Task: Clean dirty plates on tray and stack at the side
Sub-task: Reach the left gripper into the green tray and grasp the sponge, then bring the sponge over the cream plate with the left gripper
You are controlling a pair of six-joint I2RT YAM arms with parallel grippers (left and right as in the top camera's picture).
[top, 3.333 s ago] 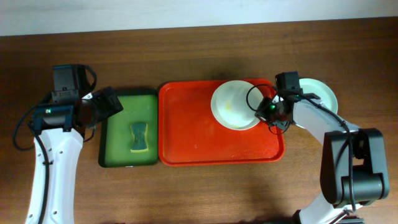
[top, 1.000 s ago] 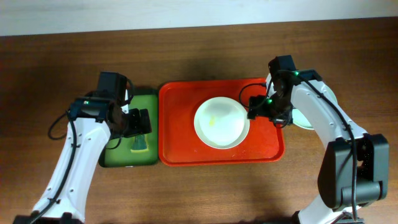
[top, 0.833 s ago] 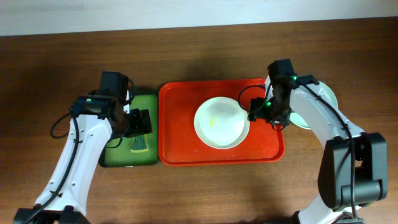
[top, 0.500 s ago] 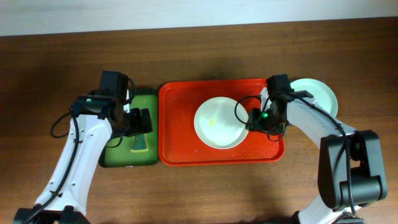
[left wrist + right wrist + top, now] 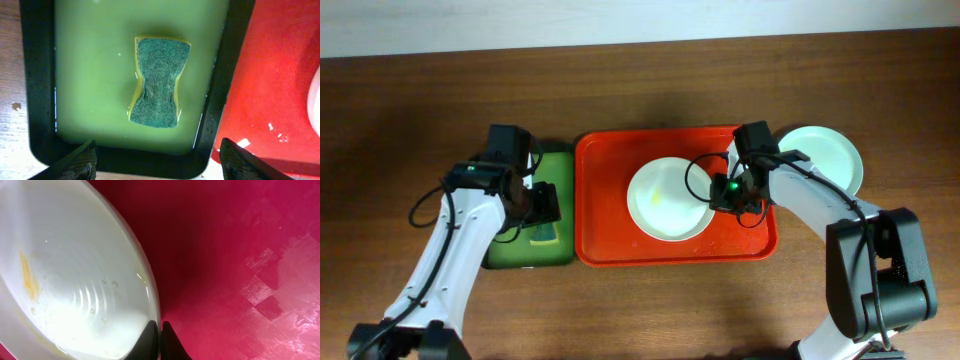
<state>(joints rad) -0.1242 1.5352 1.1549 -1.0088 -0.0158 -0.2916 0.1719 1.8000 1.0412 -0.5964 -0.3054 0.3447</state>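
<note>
Cream-white plate (image 5: 665,200) on red tray (image 5: 605,225), its rim in the closed right tool (image 5: 160,337); left tool (image 5: 160,162) wide above sponge (image 5: 157,82).

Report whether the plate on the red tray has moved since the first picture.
Yes. The plate slid left, from the red tray's far right corner toward its middle.

**Plate (image 5: 75,280) clamped at its rim over the red tray (image 5: 240,255)**

The left of the view is filled by the cream-white plate. A yellow smear (image 5: 29,272) is seen on its inner slope, and water droplets (image 5: 114,284) are scattered near the ridged centre. At the bottom edge, its right rim is pinched by the right gripper (image 5: 160,340), one dark fingertip on each side. The wet tray is seen alongside.
</note>
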